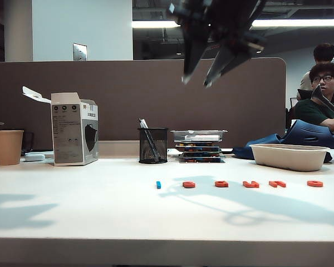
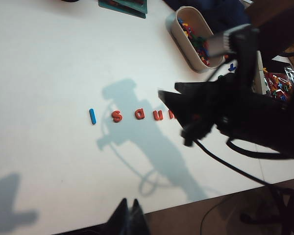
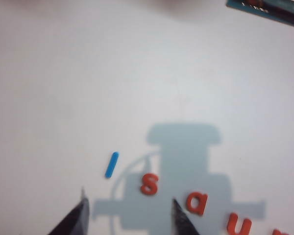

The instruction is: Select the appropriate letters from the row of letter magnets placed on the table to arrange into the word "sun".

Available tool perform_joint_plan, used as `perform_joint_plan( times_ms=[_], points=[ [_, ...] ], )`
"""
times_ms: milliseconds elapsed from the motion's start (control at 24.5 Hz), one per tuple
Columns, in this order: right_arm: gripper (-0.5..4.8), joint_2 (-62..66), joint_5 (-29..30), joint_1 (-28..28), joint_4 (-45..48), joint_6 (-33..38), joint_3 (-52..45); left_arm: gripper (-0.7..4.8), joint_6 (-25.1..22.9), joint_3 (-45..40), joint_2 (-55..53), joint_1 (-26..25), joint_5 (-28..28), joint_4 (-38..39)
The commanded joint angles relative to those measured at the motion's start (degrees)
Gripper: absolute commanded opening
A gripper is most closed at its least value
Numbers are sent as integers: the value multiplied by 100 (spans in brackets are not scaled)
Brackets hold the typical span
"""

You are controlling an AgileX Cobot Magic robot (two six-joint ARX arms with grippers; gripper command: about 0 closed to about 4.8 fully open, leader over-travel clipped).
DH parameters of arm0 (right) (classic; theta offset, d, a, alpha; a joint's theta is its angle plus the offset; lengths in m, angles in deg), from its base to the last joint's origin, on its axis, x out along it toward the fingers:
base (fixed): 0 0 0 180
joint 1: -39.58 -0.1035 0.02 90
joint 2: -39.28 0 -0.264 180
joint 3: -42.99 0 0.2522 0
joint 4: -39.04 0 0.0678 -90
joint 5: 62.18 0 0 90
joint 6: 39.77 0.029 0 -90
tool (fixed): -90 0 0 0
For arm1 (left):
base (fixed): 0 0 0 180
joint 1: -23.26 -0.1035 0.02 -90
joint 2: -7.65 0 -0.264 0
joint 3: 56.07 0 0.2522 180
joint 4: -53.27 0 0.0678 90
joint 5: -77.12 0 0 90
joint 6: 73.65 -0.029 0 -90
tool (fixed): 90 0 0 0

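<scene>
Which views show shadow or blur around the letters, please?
Exterior view: right end effector blurred overhead, open, its shadow across the row of letter magnets. Left wrist view: dark arm hides some letters. Right wrist view: soft focus, shadow over "s".

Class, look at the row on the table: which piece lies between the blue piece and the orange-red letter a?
The orange-red letter s lies between the blue piece and the letter a, with bare table in the gaps. The right wrist view shows it.

row of letter magnets (image 2: 137, 115) partly hidden behind right pincer (image 2: 172, 100)
</scene>
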Motion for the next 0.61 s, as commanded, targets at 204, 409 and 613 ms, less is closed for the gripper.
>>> perform_joint_plan(
  times_ms=[204, 409, 613],
  points=[
    [258, 1357, -103, -17, -289, 319, 660, -5, -24, 28, 13, -4, 20, -26],
    [257, 1768, -87, -63, -302, 334, 660, -5, -24, 28, 13, -4, 20, -28],
    [257, 2076, -103, -81, -302, 334, 660, -5, -24, 28, 13, -4, 20, -26]
  ],
)
